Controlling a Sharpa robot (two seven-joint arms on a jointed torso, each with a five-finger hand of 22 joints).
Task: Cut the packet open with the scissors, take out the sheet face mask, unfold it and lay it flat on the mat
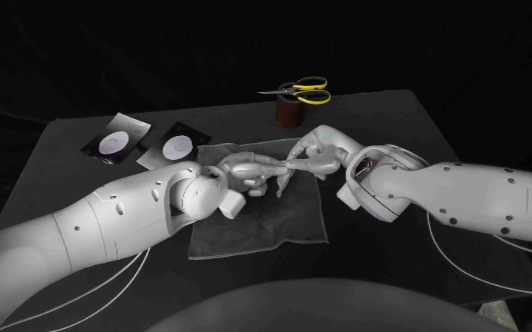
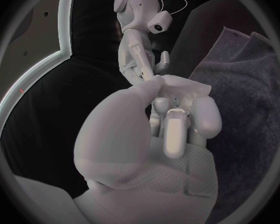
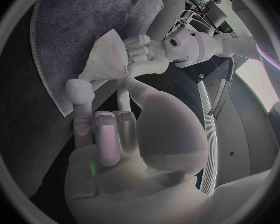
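Observation:
Both hands meet above the grey mat (image 1: 261,228). My left hand (image 1: 251,169) grips a folded white sheet mask (image 1: 280,184). The left wrist view shows the mask (image 2: 185,87) bunched over that hand's fingers (image 2: 176,129). My right hand (image 1: 318,157) pinches the same mask from the other side. The right wrist view has the mask (image 3: 107,52) hanging between my right hand's fingertips (image 3: 79,90) and the left hand (image 3: 143,50). The yellow-handled scissors (image 1: 303,91) lie across the top of a brown holder (image 1: 289,114) at the back. Two dark packets (image 1: 114,141) (image 1: 177,147) lie at the back left.
The mat lies spread out below the hands. The black table (image 1: 421,124) reaches to the holder at the back. White cables (image 1: 466,251) trail beside both arms near the front.

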